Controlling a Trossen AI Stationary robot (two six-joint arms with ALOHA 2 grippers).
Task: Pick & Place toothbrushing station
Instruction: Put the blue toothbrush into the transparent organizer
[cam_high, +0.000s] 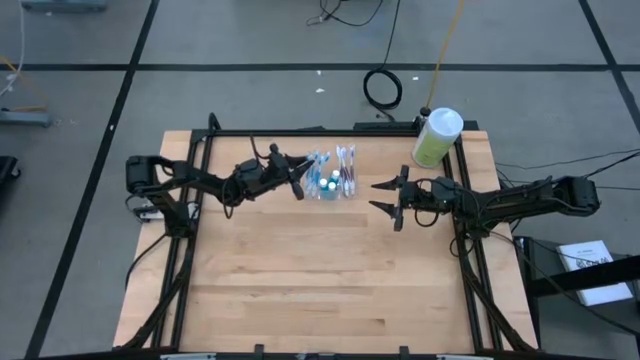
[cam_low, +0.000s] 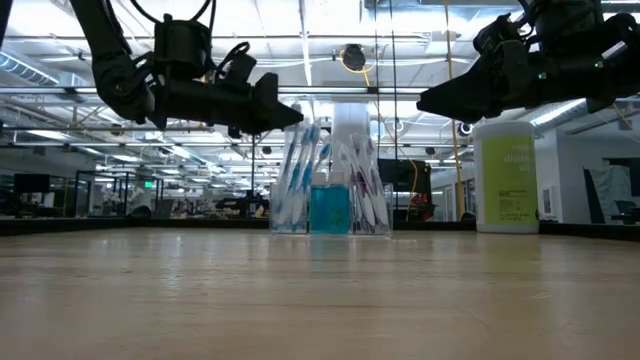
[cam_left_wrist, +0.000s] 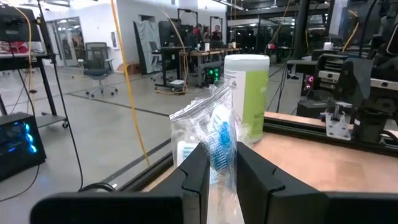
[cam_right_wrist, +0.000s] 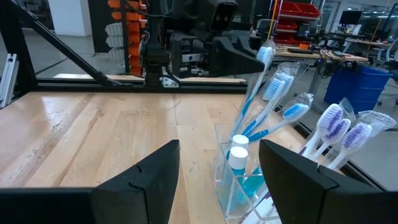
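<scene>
Left gripper (cam_high: 297, 181) pinches the toothbrushing station (cam_high: 331, 176) by a wrapped toothbrush's head.
Fingers clenched on the toothbrush top in the clear tray at the table's far middle, likely to lift; right gripper (cam_high: 385, 198) waits, spread wide, nearby.

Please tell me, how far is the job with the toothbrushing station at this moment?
Done: the left gripper has reached the toothbrushing station at the far edge of the table; its jaws are narrowed at the toothbrush tops. In hand: securing that grip; a firm hold cannot be confirmed. Left: lifting and placing. The right gripper waits open beside it, by the green bottle.
</scene>
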